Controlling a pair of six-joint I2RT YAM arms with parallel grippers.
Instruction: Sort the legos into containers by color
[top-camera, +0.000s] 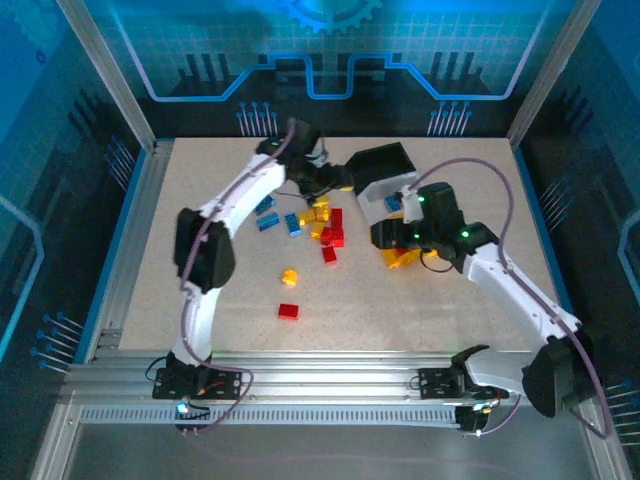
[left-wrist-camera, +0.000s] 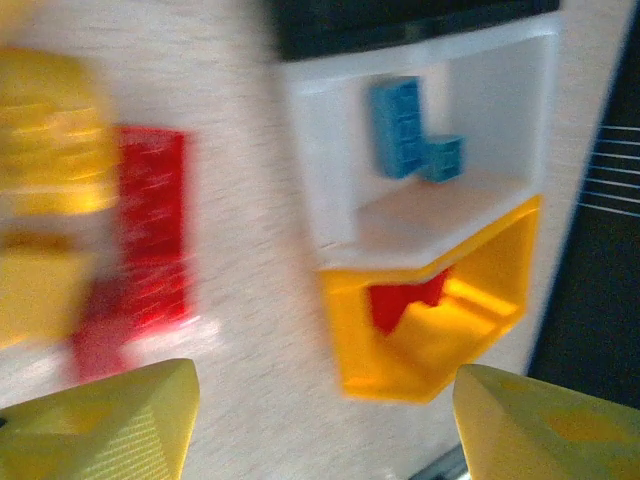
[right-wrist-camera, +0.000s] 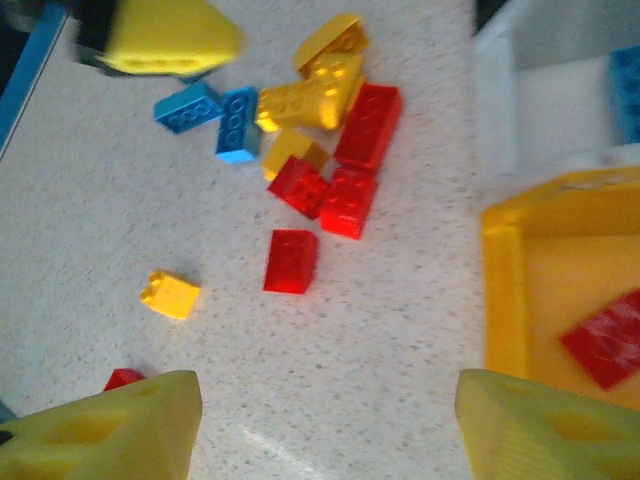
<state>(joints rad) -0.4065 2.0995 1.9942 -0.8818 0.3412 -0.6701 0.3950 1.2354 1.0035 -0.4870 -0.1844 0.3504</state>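
Holds nothing in the left gripper (left-wrist-camera: 325, 385), jaws well apart, above the table (left-wrist-camera: 250, 150) just left of the white bin (left-wrist-camera: 330, 200) with two blue bricks (left-wrist-camera: 405, 125) and the yellow bin (left-wrist-camera: 345, 330) touching it, with two red bricks (left-wrist-camera: 405, 300). Holds nothing in the right gripper (right-wrist-camera: 330, 390) either, jaws as wide, beside the yellow bin's left wall, with the loose legos (right-wrist-camera: 320, 130) farther left: small studded red, blue and yellow blocks, mostly heaped, a few strays nearer.

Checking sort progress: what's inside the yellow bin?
Two red bricks lie in the yellow bin. From above, the right arm covers most of the bin, and the right wrist view crops its far part, so more could be hidden.
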